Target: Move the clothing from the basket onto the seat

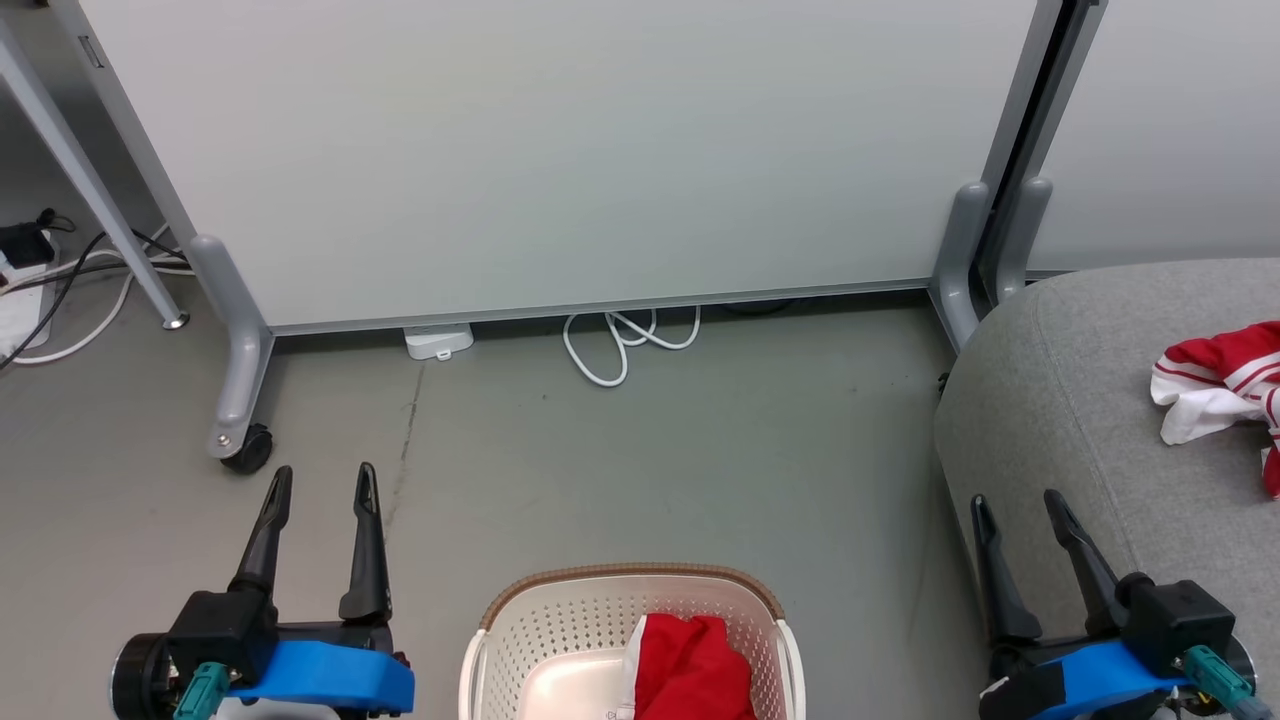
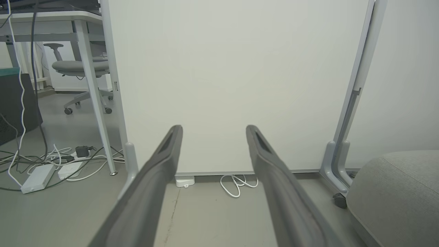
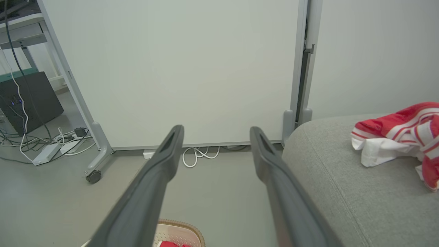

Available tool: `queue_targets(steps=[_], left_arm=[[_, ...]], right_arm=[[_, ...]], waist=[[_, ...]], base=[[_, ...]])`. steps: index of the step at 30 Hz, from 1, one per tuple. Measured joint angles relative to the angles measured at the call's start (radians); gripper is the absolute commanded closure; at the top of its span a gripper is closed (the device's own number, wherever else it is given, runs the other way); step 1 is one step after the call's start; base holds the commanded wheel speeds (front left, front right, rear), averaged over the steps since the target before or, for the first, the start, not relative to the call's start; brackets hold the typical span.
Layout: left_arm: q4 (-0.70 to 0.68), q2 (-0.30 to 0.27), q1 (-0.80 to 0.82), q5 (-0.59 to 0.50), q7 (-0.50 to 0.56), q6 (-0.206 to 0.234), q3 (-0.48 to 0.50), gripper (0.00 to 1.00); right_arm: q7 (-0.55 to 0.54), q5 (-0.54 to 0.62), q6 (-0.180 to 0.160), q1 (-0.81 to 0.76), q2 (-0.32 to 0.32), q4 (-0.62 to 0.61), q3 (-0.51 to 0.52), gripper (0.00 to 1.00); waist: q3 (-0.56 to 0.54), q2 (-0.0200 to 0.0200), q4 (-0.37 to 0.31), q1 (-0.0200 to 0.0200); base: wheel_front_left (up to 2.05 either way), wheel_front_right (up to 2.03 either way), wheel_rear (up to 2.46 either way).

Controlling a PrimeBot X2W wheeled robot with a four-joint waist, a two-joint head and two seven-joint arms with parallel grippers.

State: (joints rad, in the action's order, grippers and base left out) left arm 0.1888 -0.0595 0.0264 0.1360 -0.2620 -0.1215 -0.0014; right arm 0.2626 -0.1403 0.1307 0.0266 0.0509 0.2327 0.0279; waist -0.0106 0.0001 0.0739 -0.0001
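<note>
Red clothing [image 1: 690, 665] in basket [image 1: 545, 630], right of left gripper [image 1: 325, 470].

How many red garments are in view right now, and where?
2. One garment lies on the grey seat, at the right. The other garment sits in the basket, bottom centre; more may be hidden beneath it.

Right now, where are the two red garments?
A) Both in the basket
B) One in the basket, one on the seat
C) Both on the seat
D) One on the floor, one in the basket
B: one red garment lies inside the basket, and the other garment lies crumpled on the grey seat.
</note>
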Motion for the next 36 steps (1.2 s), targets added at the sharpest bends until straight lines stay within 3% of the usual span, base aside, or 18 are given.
queue_targets(steps=[21,27,36], left_arm=[[0.020,0.007,-0.004,0.006,0.000,-0.006,-0.016,0.00],[0.096,-0.014,0.033,0.044,0.000,-0.008,-0.122,0.00],[0.258,-0.080,0.157,0.131,-0.001,-0.008,-0.365,0.00]], right_arm=[[0.000,-0.011,0.000,-0.009,0.000,0.013,-0.014,0.00],[0.000,-0.013,0.000,-0.008,0.000,0.013,-0.020,0.00],[0.000,-0.010,0.000,0.021,0.000,0.007,-0.032,0.00]], waist=[[-0.002,0.0000,-0.003,0.0000],[0.004,0.0000,-0.011,0.0002],[0.057,0.0000,-0.044,0.0002]], base=[[0.00,0.00,0.00],[0.00,0.00,0.00],[0.00,0.00,0.00]])
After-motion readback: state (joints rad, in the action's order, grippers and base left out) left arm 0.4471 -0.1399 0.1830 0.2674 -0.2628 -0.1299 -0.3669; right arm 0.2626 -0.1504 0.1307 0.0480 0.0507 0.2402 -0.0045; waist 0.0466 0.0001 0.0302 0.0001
